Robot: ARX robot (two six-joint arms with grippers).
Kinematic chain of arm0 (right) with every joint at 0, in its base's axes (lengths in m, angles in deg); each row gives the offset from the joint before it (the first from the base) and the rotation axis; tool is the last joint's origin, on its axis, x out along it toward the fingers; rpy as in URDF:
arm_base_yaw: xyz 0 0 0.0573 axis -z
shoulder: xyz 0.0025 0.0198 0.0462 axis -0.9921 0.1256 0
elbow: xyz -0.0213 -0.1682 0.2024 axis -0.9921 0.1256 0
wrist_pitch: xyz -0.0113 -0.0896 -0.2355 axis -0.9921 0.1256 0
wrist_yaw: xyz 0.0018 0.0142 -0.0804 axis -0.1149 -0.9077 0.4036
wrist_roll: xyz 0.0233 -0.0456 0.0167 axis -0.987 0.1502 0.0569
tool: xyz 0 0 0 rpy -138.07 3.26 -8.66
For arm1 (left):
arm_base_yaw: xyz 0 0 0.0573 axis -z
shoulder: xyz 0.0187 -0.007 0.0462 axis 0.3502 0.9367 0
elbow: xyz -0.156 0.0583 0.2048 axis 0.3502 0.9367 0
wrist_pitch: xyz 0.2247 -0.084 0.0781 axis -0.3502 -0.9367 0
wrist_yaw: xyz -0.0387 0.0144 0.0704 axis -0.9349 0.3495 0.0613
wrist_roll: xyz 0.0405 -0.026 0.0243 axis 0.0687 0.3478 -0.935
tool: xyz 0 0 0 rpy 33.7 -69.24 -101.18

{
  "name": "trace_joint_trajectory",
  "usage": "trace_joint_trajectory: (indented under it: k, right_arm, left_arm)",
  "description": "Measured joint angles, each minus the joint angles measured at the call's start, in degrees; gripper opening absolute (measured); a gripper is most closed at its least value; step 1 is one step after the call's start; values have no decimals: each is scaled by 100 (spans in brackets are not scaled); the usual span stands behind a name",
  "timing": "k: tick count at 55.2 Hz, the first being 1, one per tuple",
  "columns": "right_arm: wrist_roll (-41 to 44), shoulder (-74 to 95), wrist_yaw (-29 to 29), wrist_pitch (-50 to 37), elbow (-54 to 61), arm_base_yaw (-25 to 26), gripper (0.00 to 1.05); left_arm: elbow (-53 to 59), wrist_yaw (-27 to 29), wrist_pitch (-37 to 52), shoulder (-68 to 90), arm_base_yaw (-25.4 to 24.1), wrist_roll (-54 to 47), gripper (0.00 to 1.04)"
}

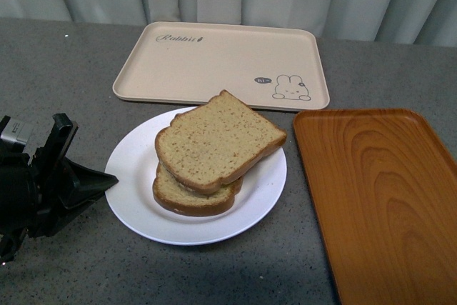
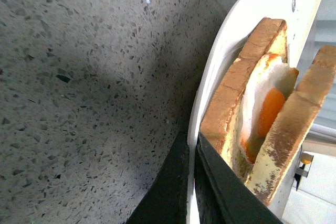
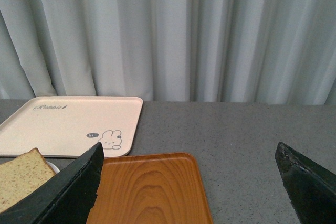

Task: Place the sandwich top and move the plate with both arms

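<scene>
The white plate [image 1: 136,198] sits mid-table with the sandwich on it. The sandwich top [image 1: 218,141], a speckled tan slice, lies skewed over the lower slice [image 1: 189,201]. My left gripper [image 1: 107,180] reaches in from the left and is shut on the plate's left rim. In the left wrist view its black jaws [image 2: 191,182] pinch the plate's thin white rim [image 2: 220,51], with the egg [image 2: 270,111] showing between the lower slice [image 2: 236,93] and the sandwich top [image 2: 294,124]. My right gripper [image 3: 189,150] is open and empty over the orange tray [image 3: 149,187]; it is outside the front view.
A beige rabbit tray [image 1: 221,62] lies behind the plate. The orange wood-grain tray [image 1: 378,198] lies right of the plate, close to its rim. A grey curtain [image 3: 168,30] closes off the table's far edge. Grey speckled tabletop [image 1: 57,69] surrounds the left arm.
</scene>
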Motion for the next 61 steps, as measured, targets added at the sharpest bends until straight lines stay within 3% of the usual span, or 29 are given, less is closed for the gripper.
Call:
trace_joint_trajectory:
  k: [24, 49, 61]
  right_arm:
    - [-2, 0, 0, 0, 0, -2, 96]
    - [0, 0, 0, 0, 0, -2, 96]
    - [0, 0, 0, 0, 0, -2, 96]
  left_arm:
    - [470, -496, 1617, 92, -483, 723, 4]
    - [750, -949, 2216, -219, -763, 1464, 4]
    - [197, -560, 2035, -313, -586, 1880, 4]
